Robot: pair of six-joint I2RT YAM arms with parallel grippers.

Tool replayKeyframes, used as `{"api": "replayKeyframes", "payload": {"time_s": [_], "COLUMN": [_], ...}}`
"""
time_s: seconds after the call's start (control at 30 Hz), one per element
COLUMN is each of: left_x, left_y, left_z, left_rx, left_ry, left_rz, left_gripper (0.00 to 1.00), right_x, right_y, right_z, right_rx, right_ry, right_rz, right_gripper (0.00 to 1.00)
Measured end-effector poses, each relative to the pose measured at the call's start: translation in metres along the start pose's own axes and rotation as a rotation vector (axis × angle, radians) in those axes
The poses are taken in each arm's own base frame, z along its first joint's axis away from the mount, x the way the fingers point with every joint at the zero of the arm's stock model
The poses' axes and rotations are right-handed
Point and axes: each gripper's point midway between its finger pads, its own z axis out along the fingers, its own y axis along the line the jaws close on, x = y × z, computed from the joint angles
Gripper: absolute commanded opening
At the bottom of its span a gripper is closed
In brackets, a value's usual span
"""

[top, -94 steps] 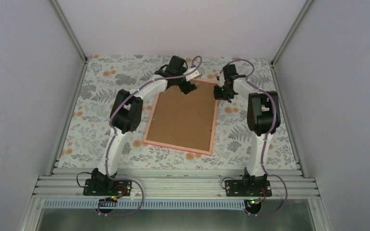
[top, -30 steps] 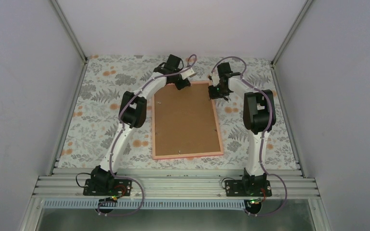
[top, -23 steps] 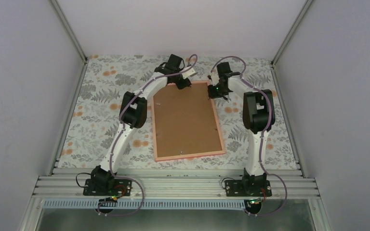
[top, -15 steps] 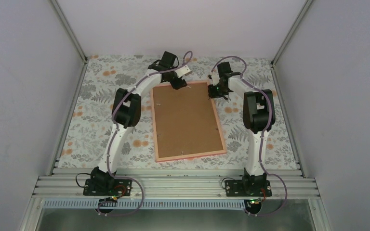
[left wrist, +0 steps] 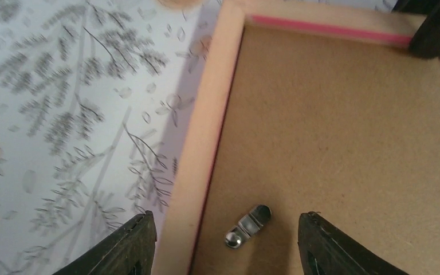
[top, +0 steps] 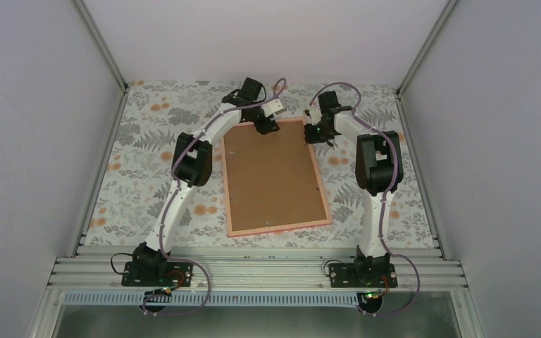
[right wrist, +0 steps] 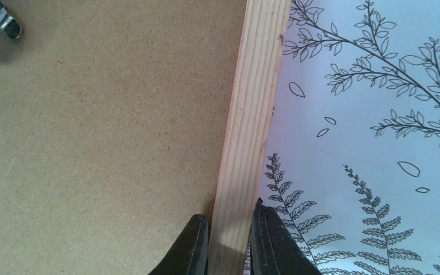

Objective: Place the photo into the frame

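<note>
The frame [top: 229, 189] lies face down in the middle of the table, its brown backing board [top: 271, 176] up inside a pale pink-edged wooden border. My right gripper [top: 318, 134] is shut on the frame's right rail [right wrist: 246, 126] near the far right corner. My left gripper [top: 265, 127] is open over the far rail, its fingers [left wrist: 127, 246] either side of that rail and a small metal turn clip [left wrist: 247, 225] on the board. The photo is out of view.
The table has a fern-and-flower patterned cloth [top: 141, 169] around the frame. White walls close in at left, right and back. More clips [top: 264, 223] dot the board's edges. The aluminium rail [top: 253, 271] with the arm bases runs along the near edge.
Over three seconds both grippers turned the frame from slanted to nearly square with the table. In the last second the left gripper moved a little along the far rail; the right stayed.
</note>
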Motion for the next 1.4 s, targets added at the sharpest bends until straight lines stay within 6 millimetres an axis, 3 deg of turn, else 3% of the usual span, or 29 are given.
{"api": "replayKeyframes", "payload": {"time_s": [0.1, 0.67, 0.97, 1.13, 1.3, 1.4], "left_x": [0.012, 0.010, 0.010, 0.009, 0.007, -0.001], "left_y": [-0.002, 0.012, 0.019, 0.021, 0.027, 0.031], "left_z": [0.009, 0.018, 0.018, 0.017, 0.011, 0.000], "left_rx": [0.010, -0.066, -0.109, -0.125, -0.147, -0.158], "left_ry": [0.017, 0.007, 0.014, 0.016, 0.020, 0.009], "left_rz": [-0.012, -0.061, -0.093, -0.097, -0.112, -0.115], "left_gripper": [0.62, 0.34, 0.29, 0.44, 0.75, 0.99], "right_x": [0.000, 0.000, 0.000, 0.000, 0.000, 0.000], "right_y": [0.000, 0.000, 0.000, 0.000, 0.000, 0.000], "right_z": [0.000, 0.000, 0.001, 0.000, 0.001, 0.000], "right_rx": [-0.001, -0.002, -0.002, -0.001, 0.000, 0.000], "right_ry": [0.000, -0.001, -0.002, -0.003, -0.004, -0.008], "right_rz": [0.000, 0.001, 0.006, 0.010, 0.016, 0.019], "right_gripper": [0.04, 0.04, 0.04, 0.04, 0.04, 0.04]}}
